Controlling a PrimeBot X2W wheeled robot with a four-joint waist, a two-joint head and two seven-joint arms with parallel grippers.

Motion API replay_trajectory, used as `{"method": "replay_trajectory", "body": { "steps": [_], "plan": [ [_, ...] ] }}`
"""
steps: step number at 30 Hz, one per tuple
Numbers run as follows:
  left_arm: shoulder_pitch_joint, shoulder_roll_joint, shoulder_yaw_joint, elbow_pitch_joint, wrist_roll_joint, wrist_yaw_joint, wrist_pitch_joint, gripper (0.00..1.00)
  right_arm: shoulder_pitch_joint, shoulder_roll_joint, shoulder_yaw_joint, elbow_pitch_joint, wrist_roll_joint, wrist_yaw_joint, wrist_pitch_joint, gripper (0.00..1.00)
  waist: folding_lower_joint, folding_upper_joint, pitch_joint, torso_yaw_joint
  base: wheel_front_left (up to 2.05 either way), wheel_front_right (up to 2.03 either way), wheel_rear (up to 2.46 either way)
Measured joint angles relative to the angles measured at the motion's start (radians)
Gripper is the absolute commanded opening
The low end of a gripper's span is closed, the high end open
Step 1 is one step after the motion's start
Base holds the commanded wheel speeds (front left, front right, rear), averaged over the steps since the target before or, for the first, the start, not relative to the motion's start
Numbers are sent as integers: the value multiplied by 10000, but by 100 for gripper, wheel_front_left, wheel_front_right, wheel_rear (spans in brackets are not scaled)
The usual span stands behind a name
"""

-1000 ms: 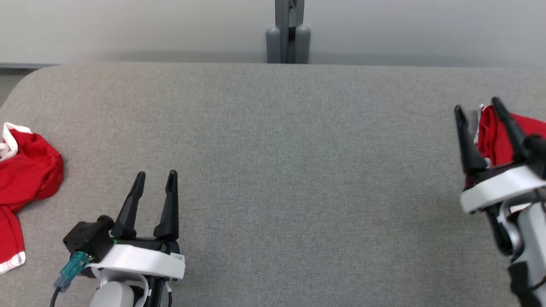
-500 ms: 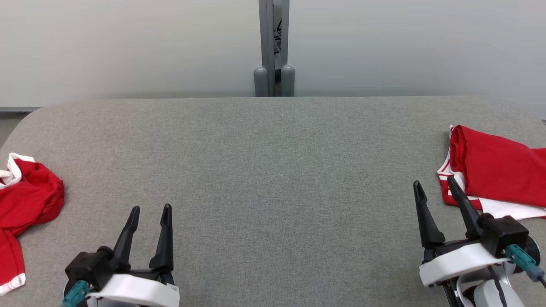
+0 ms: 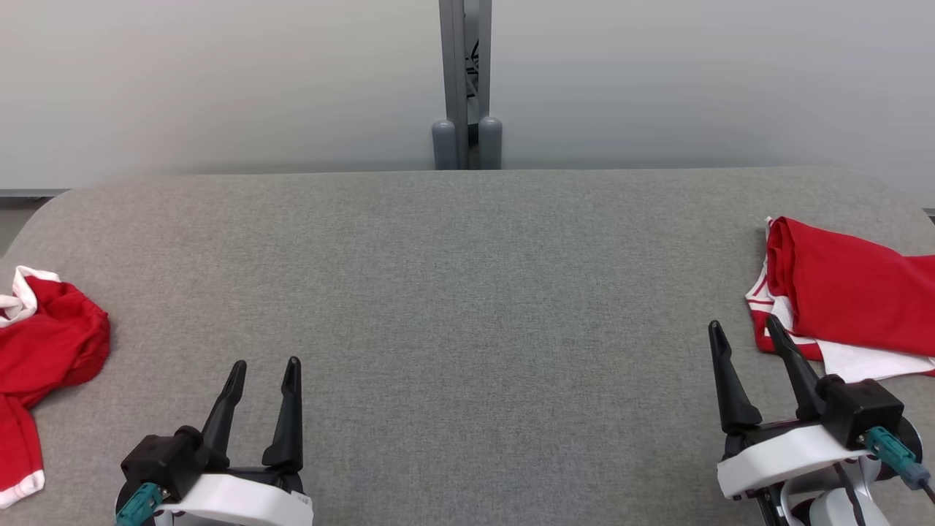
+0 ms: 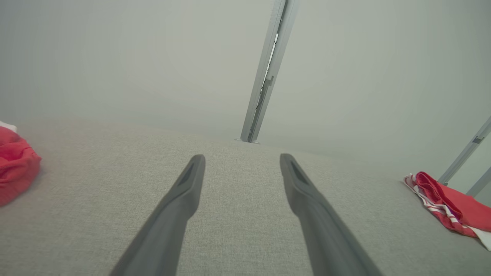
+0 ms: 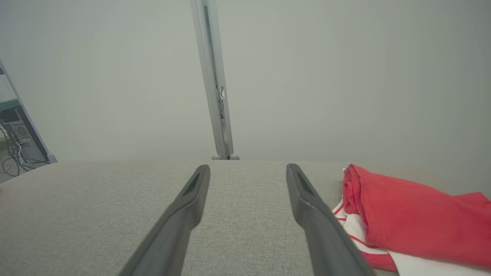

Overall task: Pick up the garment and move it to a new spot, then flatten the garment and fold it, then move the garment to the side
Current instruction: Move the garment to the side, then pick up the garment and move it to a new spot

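Note:
A folded red and white garment lies at the right edge of the grey fabric table. My right gripper stands open just left of it and nearer to me, not touching it. In the right wrist view the open gripper holds nothing, and the folded garment lies beside its right finger. A crumpled red garment with white trim sits at the table's left edge. My left gripper is open and empty, well right of that heap. The left wrist view shows the gripper, the heap and the folded garment.
A grey upright post stands behind the table's far edge against a pale wall. The table's far corners are rounded. Computer gear and cables sit on the floor beyond the left end.
The head camera has tilted up. My right gripper, whose fingers stood at the folded garment's edge a second ago, has drawn back towards me and stands apart from it. Both stay open.

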Motion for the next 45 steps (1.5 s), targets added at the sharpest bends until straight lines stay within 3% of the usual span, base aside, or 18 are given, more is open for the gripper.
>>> {"method": "replay_trajectory", "body": {
  "steps": [9, 31, 45],
  "plan": [
    [-36, 0, -79, 40, 29, 0, 0, 100, 56, 21, -8, 88, 142, -2, 0, 100, 0, 0, 74, 598, 0, 0, 0],
    [401, -2, 694, -6, 211, -115, 0, 100, 171, 31, 1103, 301, 782, -2, 0, 100, 0, 0, -207, 4560, 0, 0, 0],
    [586, 4, 1022, -219, 196, -117, 0, 100, -107, 44, 1547, 589, 988, -2, 0, 100, 0, 0, -268, 4864, 0, 0, 0]
  ]
}}
